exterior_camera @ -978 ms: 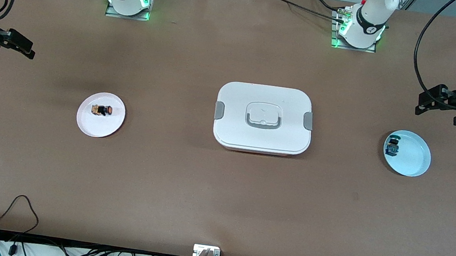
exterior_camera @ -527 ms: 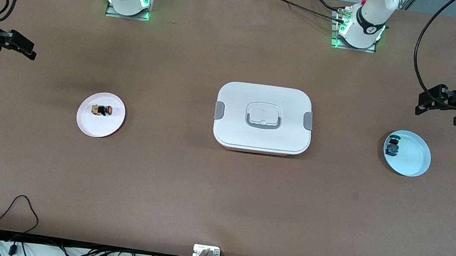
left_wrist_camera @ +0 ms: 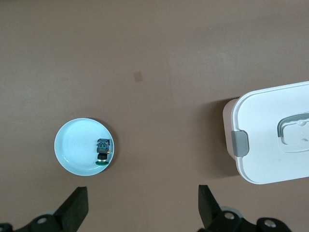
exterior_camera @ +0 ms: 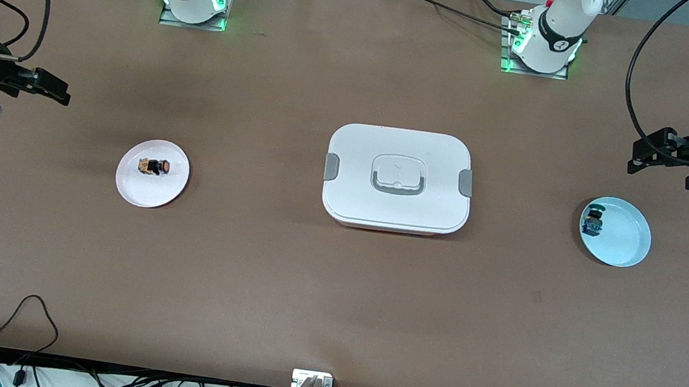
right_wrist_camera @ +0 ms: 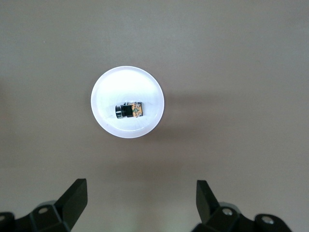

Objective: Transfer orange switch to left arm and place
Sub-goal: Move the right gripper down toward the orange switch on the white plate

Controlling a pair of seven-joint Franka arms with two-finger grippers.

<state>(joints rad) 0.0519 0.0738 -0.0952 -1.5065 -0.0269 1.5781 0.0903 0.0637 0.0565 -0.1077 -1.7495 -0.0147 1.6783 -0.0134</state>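
Front view: box (exterior_camera: pixel 397 179) sits between orange switch (exterior_camera: pixel 154 166) and blue plate (exterior_camera: pixel 622 243).

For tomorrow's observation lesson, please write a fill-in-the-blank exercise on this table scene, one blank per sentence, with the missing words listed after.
1. The orange switch lies on a ____ plate toward the right arm's end of the table.
2. The blue switch lies on a light ____ plate.
3. Between the two plates stands the white box, its lid ____.
4. The right gripper and the left gripper both have their fingers ____.

Missing words: white; blue; closed; open
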